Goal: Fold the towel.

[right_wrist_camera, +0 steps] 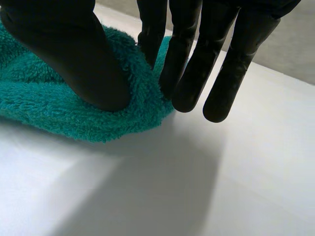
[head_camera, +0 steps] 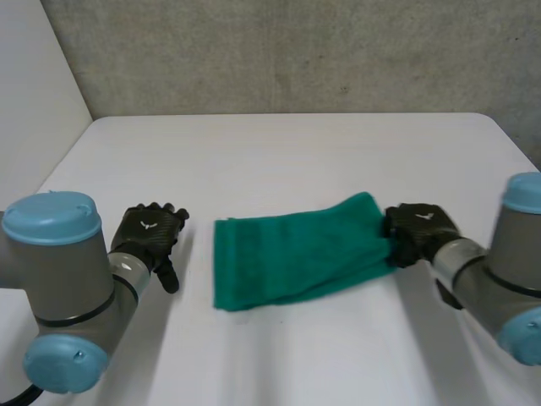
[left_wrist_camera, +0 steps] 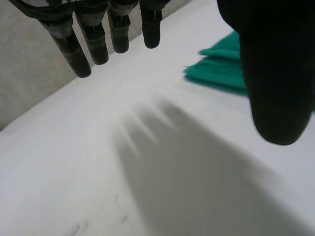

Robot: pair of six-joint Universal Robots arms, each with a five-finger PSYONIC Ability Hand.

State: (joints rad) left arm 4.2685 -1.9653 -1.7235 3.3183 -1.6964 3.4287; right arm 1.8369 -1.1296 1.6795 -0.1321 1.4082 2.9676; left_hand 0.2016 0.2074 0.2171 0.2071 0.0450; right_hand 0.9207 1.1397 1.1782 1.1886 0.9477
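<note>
- Two hands on my feed, one towel between them.
- I see the green terry-cloth towel (head_camera: 296, 254) lying folded over itself as a wide band on the flat white table (head_camera: 279, 144), roughly midway between the arms.
- Its left edge is straight and square. Its right end narrows and angles towards the far side of the table.
- Black right hand (head_camera: 418, 230) is on that narrow right end.
- Right wrist cam: thumb (right_wrist_camera: 74, 49) is dug into the top of the pile and the fingers (right_wrist_camera: 192, 73) are against the towel's end on the other side. The cloth bunches up between them, so I read it as clamped on the towel's right end.
- The towel under that grip is lifted off the table.
- Black left hand (head_camera: 148, 233) is just beside the towel's left edge, not touching it.
- Left wrist cam: fingers (left_wrist_camera: 98, 44) are straight and held well apart from the thumb, with nothing between them and bare table under the palm.
- Same cam shows a layered corner of the towel past the thumb, well clear of the fingertips.
- Rough grey wall (head_camera: 296, 51) runs behind the table's far edge.
</note>
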